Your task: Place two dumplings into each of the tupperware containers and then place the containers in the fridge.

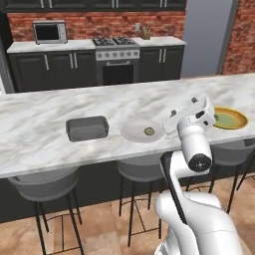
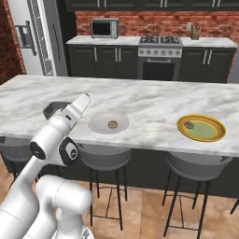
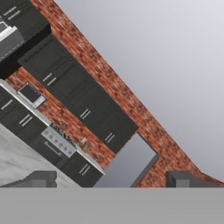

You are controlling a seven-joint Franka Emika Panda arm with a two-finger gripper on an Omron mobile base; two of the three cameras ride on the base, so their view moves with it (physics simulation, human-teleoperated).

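Our claw point(image 3: 111, 179) is open w/ nothing in it, raised over the marble counter point(image 1: 45, 134), aimed at the far brick wall. On the counter: grey container point(image 1: 87, 128) at left, white plate point(image 1: 142, 130) w/ one dumpling point(image 1: 148, 131) in the middle, yellow-rimmed plate point(image 2: 201, 127) at right. Fridge point(image 2: 35, 37) stands far left.

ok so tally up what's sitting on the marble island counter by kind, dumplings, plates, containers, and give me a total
Dumplings: 2, one on the white plate, one on the yellow-rimmed plate
Plates: 2, white plate and yellow-rimmed plate
Tupperware containers: 1 in plain sight, grey; in the right base view the arm partly hides it
Total: 5
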